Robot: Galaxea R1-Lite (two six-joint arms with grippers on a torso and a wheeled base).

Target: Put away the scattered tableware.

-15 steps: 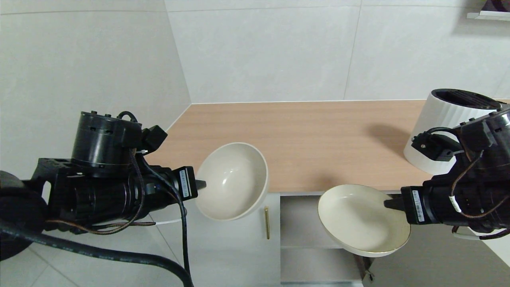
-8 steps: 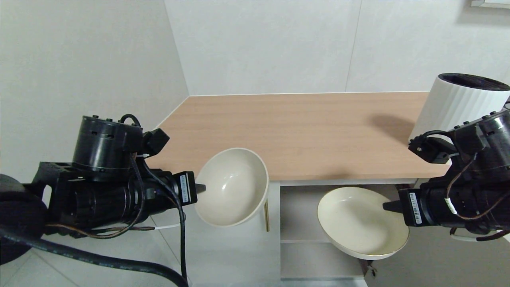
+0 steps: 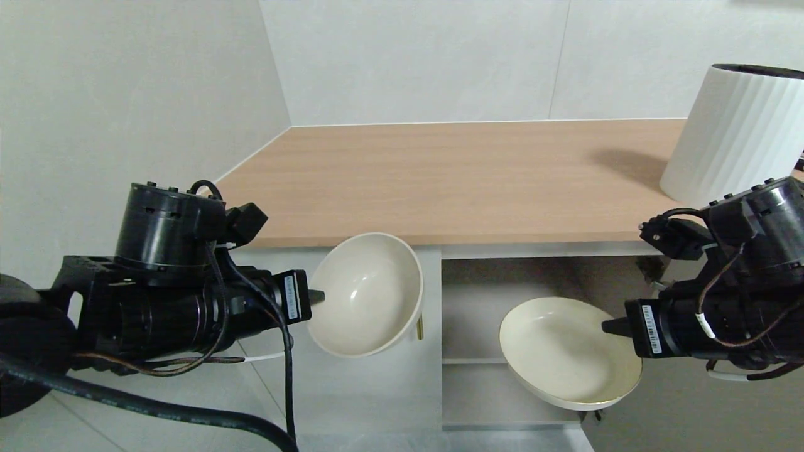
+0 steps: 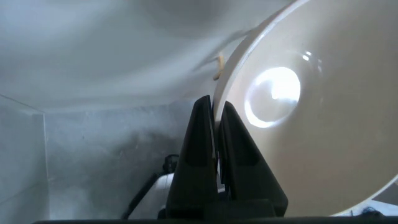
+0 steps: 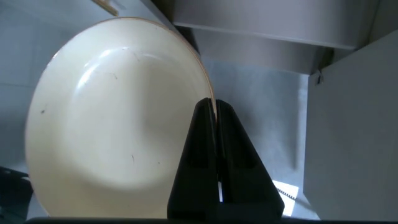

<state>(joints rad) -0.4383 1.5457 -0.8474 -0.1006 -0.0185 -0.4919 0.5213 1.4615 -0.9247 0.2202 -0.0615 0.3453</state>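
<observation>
cream bowl (image 3: 367, 295) at 7 o'clock pinched by left gripper (image 3: 319, 294), plate (image 3: 568, 351) at 4 by right gripper (image 3: 606, 325); the camera has dropped, showing more open cabinet (image 3: 477, 314), so shelving looks near.

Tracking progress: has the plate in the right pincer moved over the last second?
Yes: the plate has sunk from overlapping the counter's front edge to below it, before the open cabinet.

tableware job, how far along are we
Done: both pieces are picked up. In hand: the left pincer grips the bowl by its rim, the right pincer the plate, in front of the cabinet. Left: setting both on the open compartment's shelf; neither looks inside yet.
</observation>
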